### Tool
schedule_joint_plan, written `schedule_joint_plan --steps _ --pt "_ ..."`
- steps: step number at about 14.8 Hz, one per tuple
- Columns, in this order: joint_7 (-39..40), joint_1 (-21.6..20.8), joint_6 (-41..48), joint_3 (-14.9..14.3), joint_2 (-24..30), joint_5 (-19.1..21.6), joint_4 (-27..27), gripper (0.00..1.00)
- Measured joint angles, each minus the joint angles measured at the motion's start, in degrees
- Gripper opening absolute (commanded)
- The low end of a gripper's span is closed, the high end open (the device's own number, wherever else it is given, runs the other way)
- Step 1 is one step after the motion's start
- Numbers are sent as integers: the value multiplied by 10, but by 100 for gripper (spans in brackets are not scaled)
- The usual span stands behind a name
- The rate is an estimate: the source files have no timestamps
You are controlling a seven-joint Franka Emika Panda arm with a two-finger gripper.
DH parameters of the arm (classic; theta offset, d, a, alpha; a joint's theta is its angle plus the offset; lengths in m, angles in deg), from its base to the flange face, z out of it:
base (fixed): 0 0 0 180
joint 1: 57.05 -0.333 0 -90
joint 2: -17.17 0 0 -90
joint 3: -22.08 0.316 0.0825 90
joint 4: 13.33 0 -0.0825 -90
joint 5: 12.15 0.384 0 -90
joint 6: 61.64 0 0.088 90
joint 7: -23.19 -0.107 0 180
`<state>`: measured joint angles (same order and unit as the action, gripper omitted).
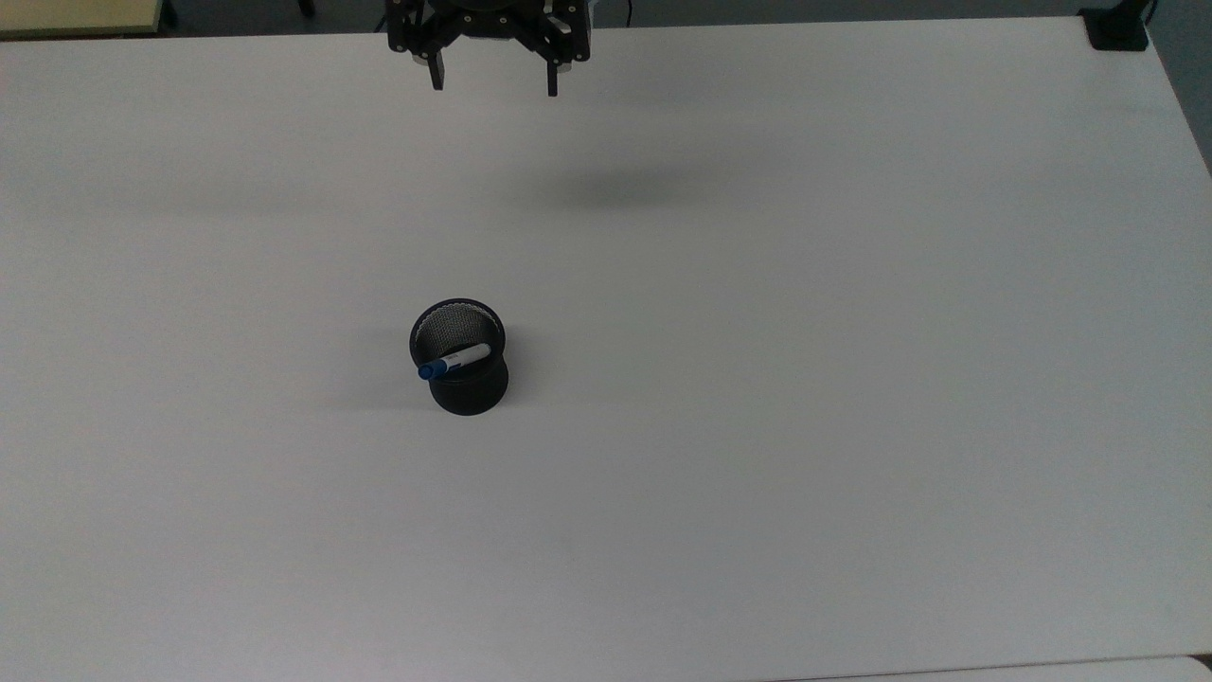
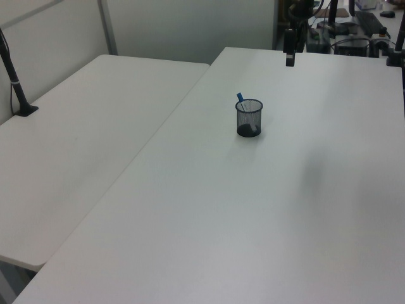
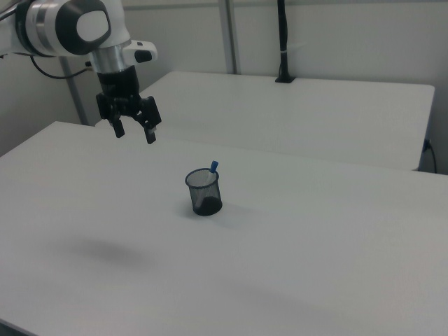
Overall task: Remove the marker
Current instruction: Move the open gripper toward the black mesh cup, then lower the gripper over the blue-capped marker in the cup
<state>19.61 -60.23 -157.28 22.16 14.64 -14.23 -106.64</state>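
1. Black mesh forms the cup [image 1: 460, 360] in which the marker [image 1: 454, 361] is leaned, blue cap up and resting against the rim on the top view's left; the cup is set near the middle of the white surface [image 1: 852, 379].
2. Well apart from the cup, the end effector [image 1: 494, 76] is held high over the far edge of the surface in the top view, fingers spread wide and nothing gripped.
3. Tipping is judged the main risk: the cup looks light, so it could be knocked over by a descending finger striking the rim, or dragged up with a tilted marker pulled off-axis.
4. A miss is also possible, since only the cap is exposed above the rim.
5. A second white table [image 3: 315, 112] is seen beyond, and a black post [image 3: 283, 42]. Nothing is placed between end effector and cup.
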Motion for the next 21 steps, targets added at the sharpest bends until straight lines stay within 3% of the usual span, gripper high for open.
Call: schedule_joint_plan --steps 12,18,21 --pt "10 0 -24 -1 -4 -2 0 100" --pt "20 19 -74 -5 -42 -2 0 100" --pt "21 27 -125 -5 -71 -31 -1 100"
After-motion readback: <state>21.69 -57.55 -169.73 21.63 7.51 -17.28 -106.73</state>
